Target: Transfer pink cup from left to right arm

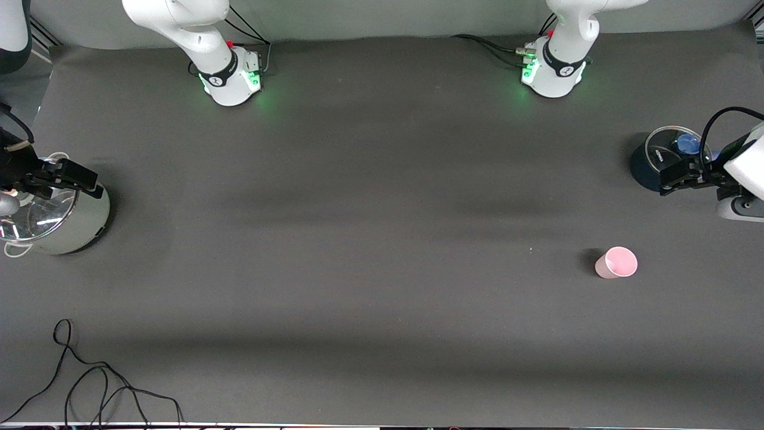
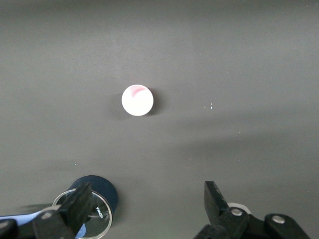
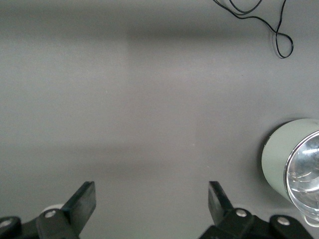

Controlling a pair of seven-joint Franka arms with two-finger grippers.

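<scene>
The pink cup point(image 1: 616, 263) stands upright on the dark table toward the left arm's end; in the left wrist view the cup point(image 2: 137, 100) shows from above as a pale round rim. My left gripper point(image 1: 673, 178) hangs open and empty over the edge of the dark blue pot, apart from the cup, its jaws point(image 2: 148, 196) spread wide over bare table. At the right arm's end my right gripper point(image 1: 74, 177) hovers open over the cream-white pot's rim, with nothing between its jaws point(image 3: 151, 193).
A dark blue pot with a glass lid point(image 1: 650, 160) point(image 2: 102, 188) sits farther from the front camera than the cup. A cream-white pot with a glass lid point(image 1: 65, 218) point(image 3: 279, 159) stands at the right arm's end. A loose black cable point(image 1: 89, 382) point(image 3: 279, 35) lies near the front edge.
</scene>
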